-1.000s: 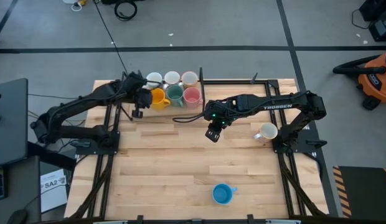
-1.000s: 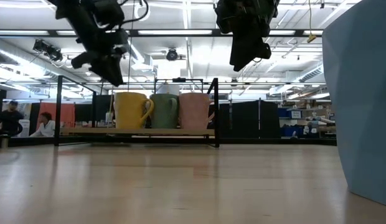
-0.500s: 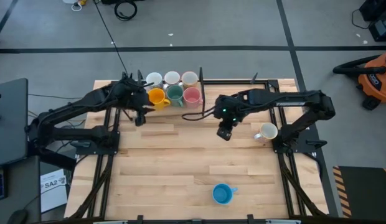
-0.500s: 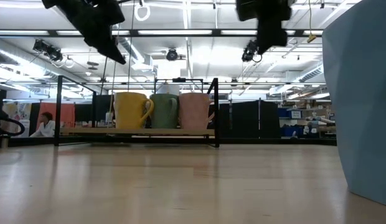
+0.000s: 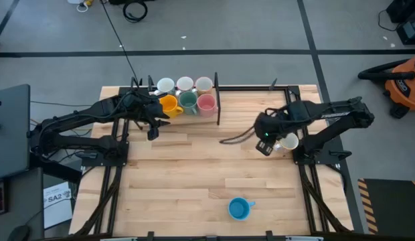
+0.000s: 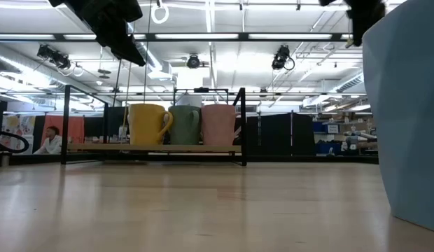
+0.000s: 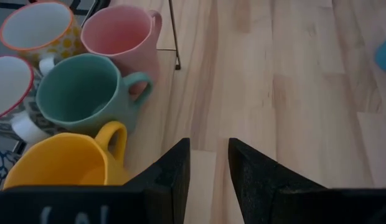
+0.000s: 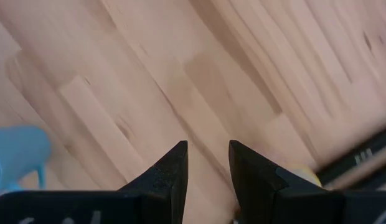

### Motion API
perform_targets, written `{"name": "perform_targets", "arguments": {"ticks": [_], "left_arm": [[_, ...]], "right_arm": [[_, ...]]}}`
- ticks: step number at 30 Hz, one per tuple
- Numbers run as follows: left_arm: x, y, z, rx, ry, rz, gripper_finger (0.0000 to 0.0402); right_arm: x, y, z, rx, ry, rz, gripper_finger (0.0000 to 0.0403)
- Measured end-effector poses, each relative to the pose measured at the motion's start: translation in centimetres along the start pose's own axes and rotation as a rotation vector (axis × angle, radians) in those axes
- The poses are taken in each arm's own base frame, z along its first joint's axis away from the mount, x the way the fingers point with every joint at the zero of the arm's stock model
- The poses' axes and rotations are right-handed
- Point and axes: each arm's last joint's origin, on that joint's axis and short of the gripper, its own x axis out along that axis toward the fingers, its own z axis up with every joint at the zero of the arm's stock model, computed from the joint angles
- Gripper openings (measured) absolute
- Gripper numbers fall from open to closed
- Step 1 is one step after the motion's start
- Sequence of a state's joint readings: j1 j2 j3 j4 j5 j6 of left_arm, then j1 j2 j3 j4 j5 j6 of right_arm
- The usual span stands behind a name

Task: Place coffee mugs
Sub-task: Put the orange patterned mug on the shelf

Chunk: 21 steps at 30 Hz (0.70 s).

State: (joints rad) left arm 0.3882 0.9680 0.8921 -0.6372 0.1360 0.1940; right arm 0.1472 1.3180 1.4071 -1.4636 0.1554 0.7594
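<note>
At desk's [image 5: 194, 181] back: six mugs [image 5: 187, 101] upright, two rows. Blue mug [image 5: 239, 209] near front edge, handle rightward. White mug [image 5: 287, 142] beside right gripper [image 5: 264, 147]. Left gripper [image 5: 152, 134] by orange mug [image 5: 169, 105]. Both jaws slightly apart, empty.

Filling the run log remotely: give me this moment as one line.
left gripper: open, empty, beside orange mug | right gripper: open, empty, near white mug | blue mug: table's front edge
</note>
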Motion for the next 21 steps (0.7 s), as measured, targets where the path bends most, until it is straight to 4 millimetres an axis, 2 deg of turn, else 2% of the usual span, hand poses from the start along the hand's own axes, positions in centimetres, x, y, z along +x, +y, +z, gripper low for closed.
{"name": "perform_targets", "arguments": {"ticks": [5,9,15,21], "left_arm": [[0.0,0.0,0.0,0.000,0.000,0.000,0.0116],[0.0,0.0,0.0,0.000,0.001,0.000,0.0116],[0.0,0.0,0.0,0.000,0.000,0.000,0.0116],[0.0,0.0,0.0,0.000,-0.001,0.000,0.0116]], "right_arm": [[-0.2,0.6,-2.1,0.020,0.049,-0.090,0.0122],[0.7,0.8,-3.2,0.018,0.052,-0.090,0.0122],[3.7,-1.3,-4.9,0.214,0.125,-0.219,0.0122],[4.7,-3.7,-5.7,0.498,0.133,-0.240,0.0122]]}}
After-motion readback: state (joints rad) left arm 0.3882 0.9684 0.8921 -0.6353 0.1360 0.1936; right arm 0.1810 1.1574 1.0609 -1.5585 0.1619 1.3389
